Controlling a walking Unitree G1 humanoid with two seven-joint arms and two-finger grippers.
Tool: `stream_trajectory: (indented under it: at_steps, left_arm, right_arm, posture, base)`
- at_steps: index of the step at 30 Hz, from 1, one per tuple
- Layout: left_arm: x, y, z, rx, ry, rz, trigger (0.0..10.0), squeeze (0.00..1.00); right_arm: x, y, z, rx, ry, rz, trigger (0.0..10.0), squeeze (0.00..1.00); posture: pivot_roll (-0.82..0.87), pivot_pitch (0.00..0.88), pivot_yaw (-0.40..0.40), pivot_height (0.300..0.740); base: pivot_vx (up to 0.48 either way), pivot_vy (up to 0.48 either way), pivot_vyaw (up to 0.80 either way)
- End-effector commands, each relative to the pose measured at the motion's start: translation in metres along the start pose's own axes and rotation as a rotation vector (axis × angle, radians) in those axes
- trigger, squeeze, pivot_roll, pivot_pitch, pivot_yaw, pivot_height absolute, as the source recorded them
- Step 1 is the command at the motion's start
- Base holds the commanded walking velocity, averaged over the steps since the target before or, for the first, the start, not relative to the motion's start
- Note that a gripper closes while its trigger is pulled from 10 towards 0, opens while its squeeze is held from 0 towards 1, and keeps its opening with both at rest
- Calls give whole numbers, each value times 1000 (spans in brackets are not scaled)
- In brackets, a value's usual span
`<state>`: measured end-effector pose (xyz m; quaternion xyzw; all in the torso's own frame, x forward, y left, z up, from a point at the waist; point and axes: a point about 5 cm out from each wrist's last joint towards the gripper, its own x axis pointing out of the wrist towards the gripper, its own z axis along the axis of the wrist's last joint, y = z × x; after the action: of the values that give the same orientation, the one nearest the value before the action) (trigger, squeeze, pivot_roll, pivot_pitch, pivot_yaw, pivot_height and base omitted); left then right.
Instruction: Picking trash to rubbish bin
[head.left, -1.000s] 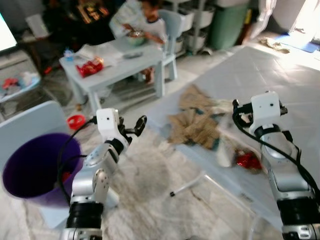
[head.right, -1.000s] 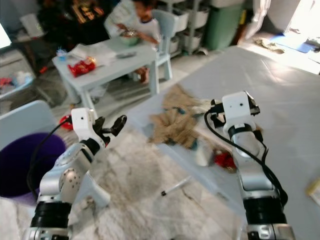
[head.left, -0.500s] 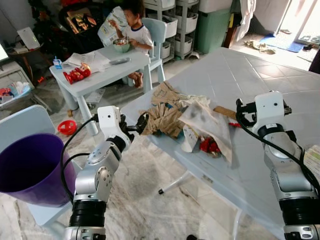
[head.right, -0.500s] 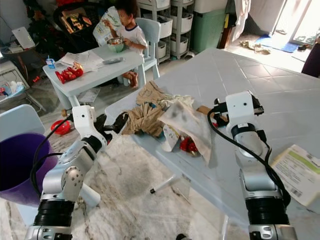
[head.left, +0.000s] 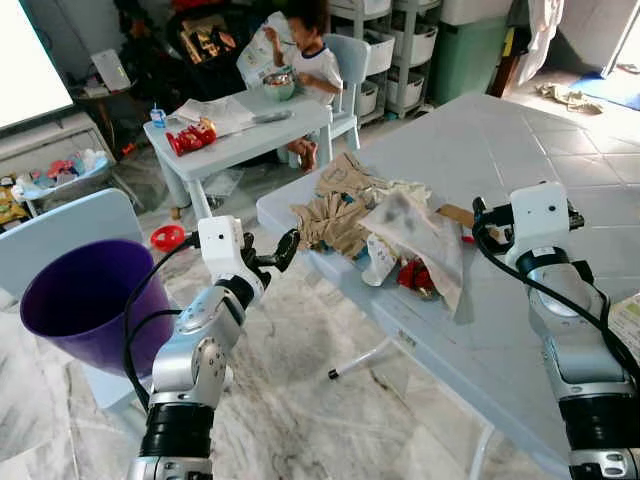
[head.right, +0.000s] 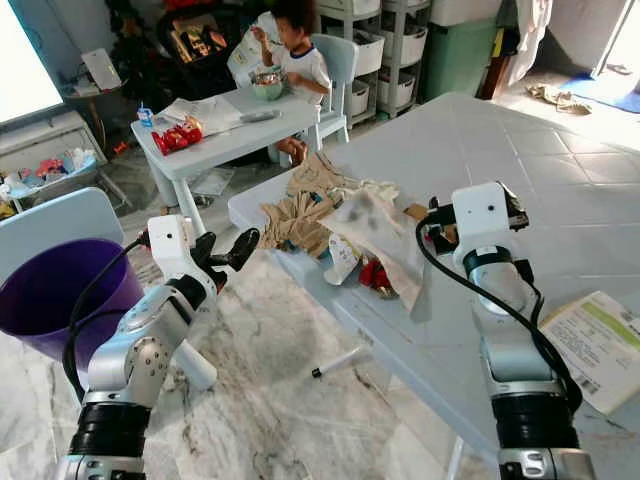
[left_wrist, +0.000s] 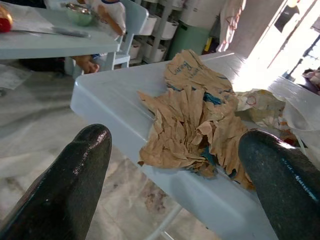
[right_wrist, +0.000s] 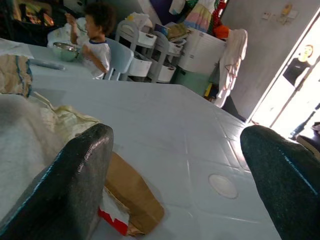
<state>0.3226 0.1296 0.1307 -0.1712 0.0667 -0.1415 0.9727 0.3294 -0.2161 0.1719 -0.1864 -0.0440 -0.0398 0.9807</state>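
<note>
With my left gripper (left_wrist: 172, 165) spread wide, I'd pinch the crumpled brown paper (left_wrist: 192, 127) at its near edge: it looks light, soft, and easily torn.

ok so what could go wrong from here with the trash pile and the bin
The crumpled brown paper lies at the table edge; a clumsy reach by the open left end effector could knock it to the floor. The purple bin stands off to the robot's left, so loose scraps may drop in transit. A person sits nearby.
</note>
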Motion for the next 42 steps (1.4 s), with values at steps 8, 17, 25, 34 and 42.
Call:
stream_trajectory:
  at_steps: [8,17,25,34,42]
  left_arm:
    - [4,1,10,-49,-18,11,10000,0]
    - [4,-2,10,-42,-26,0,10000,0]
    - [3,-2,8,-41,-20,3,10000,0]
    - [4,0,9,-35,-24,12,10000,0]
    - [2,9,4,57,-42,80,10000,0]
  right_arm:
    - [3,0,5,5,-21,8,10000,0]
    - [3,1,5,11,-18,12,10000,0]
    - [2,2,3,24,-10,14,10000,0]
    - [1,4,2,47,-7,23,10000,0]
    - [-5,12,3,117,-22,87,10000,0]
  posture:
    - [-80,29,11,740]
    - [-80,30,12,740]
    - [-77,36,13,740]
    - [-78,38,15,740]
    - [-80,40,15,740]
  base:
    - [0,240,0]
    - [0,107,0]
    - [0,0,0]
    - [0,0,0]
    - [0,0,0]
